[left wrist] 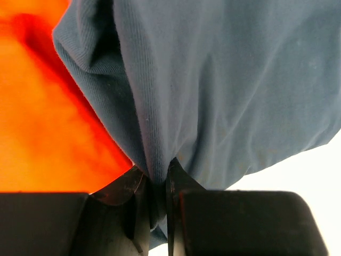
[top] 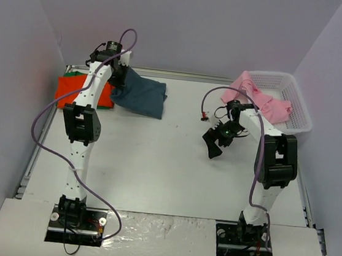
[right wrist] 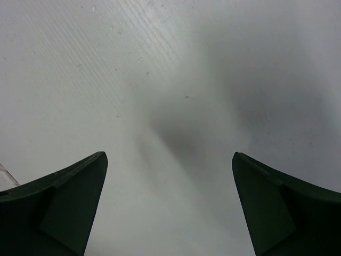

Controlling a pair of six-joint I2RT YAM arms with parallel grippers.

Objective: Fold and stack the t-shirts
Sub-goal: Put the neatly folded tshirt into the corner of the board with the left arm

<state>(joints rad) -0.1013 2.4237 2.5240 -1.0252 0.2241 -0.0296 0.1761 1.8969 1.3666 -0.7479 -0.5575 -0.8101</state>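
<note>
While your left claw (left wrist: pixel 157 178) is pressed together on a fold of the slate-blue t-shirt (top: pixel 142 96), its wrist view shows the cloth bunched between the two dark fingertips and spreading away from them in soft creases. From above, you see that shirt at the far left of the counter (top: pixel 154 169). It is fairly flat except at the gripped left end, with its left edge lying over the right side of the orange-red t-shirt (top: pixel 70 93) and the rest on bare counter. The orange-red one lies fairly flat near the left wall. A thin sliver of the green t-shirt (top: pixel 73 75) shows at its far edge; you cannot tell how much green lies beneath.

Your right claw (right wrist: pixel 170 208) is spread wide and holds nothing. Its wrist view shows only plain counter and a soft shadow between the fingers. It hangs over the right middle of the counter, well apart from the blue shirt. Beyond it, the pink t-shirt (top: pixel 256 97) lies rumpled over the near-left rim of the white basket (top: pixel 301 109), partly inside and partly spilling onto the counter at the far right.
</note>
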